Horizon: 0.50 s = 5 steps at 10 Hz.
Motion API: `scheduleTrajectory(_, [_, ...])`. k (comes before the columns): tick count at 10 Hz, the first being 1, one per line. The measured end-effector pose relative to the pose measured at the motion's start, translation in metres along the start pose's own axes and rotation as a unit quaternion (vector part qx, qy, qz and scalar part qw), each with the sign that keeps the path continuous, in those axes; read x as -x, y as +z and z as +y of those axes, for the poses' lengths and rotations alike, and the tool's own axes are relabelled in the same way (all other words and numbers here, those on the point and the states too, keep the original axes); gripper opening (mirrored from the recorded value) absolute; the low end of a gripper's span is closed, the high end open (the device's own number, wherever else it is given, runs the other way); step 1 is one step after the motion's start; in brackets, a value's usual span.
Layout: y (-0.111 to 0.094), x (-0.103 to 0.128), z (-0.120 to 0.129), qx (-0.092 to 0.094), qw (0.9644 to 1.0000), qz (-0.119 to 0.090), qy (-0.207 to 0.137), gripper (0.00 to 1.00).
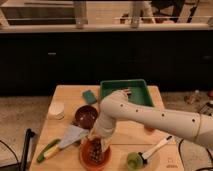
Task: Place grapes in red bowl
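The red bowl (84,156) sits at the front edge of the wooden table, orange-red and shallow. A dark brownish cluster, the grapes (96,154), shows inside it, right under the gripper. My gripper (96,145) hangs from the white arm that comes in from the right. It points down into the red bowl, over the grapes. The gripper hides part of the cluster, so I cannot tell whether the grapes rest on the bowl's floor.
A darker maroon bowl (86,116) stands behind the red one. A green tray (125,91) and a green sponge (90,96) lie at the back, a white cup (56,110) at the left. A grey cloth (72,135), a green vegetable (47,150), a green apple (132,160) and a white brush (156,148) lie in front.
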<state>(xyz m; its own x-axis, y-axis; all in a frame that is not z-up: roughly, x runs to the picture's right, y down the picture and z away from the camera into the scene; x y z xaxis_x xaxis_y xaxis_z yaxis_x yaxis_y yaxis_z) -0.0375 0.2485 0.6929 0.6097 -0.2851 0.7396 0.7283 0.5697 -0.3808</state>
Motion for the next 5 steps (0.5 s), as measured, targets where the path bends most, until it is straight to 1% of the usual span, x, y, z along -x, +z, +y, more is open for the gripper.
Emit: scheduleTrajectory(5, [-0.0080, -0.0107, -0.0066, -0.004, 0.9999, -0.009, 0.005, 0.80])
